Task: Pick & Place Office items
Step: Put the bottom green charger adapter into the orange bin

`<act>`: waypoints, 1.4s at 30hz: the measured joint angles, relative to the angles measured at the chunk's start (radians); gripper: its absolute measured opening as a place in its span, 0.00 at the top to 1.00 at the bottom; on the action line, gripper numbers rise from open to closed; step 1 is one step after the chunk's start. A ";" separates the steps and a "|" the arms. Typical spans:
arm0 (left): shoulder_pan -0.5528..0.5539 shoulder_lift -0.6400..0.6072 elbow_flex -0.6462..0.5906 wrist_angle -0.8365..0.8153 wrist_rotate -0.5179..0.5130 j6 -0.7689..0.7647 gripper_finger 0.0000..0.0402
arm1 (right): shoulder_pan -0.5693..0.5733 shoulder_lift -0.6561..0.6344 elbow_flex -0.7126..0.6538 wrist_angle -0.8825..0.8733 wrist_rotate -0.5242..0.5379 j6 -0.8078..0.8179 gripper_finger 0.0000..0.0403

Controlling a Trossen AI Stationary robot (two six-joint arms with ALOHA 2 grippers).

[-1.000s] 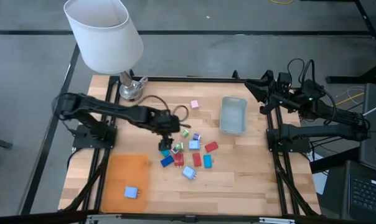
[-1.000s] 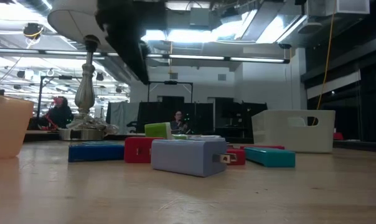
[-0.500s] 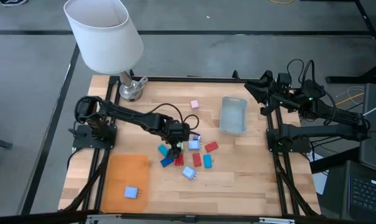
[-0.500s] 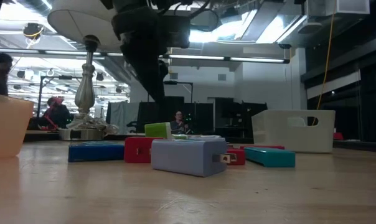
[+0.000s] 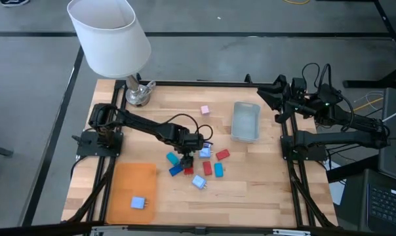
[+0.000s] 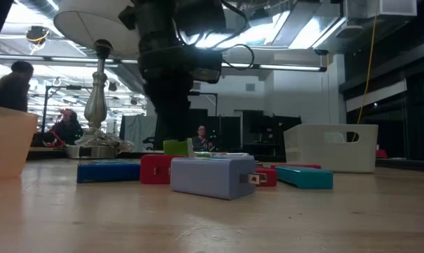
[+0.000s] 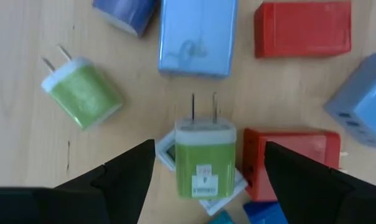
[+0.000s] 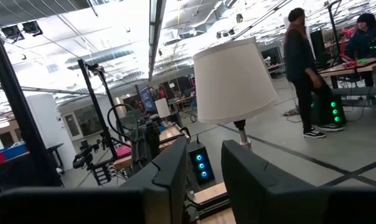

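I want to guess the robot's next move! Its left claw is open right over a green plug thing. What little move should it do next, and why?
Probably lower a little and close. The left gripper is open, its fingers either side of the green charger, not gripping yet.

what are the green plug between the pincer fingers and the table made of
The green plug looks like smooth matte plastic with a white cap and two thin metal prongs. The table looks like light wood, going by its visible grain, though it may be laminate.
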 joint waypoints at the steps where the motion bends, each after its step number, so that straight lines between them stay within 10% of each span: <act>1: 0.000 0.000 0.000 0.002 -0.009 -0.004 0.28 | 0.000 0.000 0.000 0.000 0.000 0.000 0.75; 15: -0.009 0.001 0.000 0.000 -0.001 -0.024 0.63 | 0.000 0.000 0.000 0.000 0.004 -0.011 0.75; 30: -0.013 0.010 0.000 -0.037 0.038 0.030 0.42 | 0.000 0.000 0.000 0.000 -0.003 -0.011 0.75; 42: -0.013 0.057 0.000 -0.034 0.066 -0.003 0.48 | 0.000 0.000 0.000 0.000 -0.004 -0.015 0.75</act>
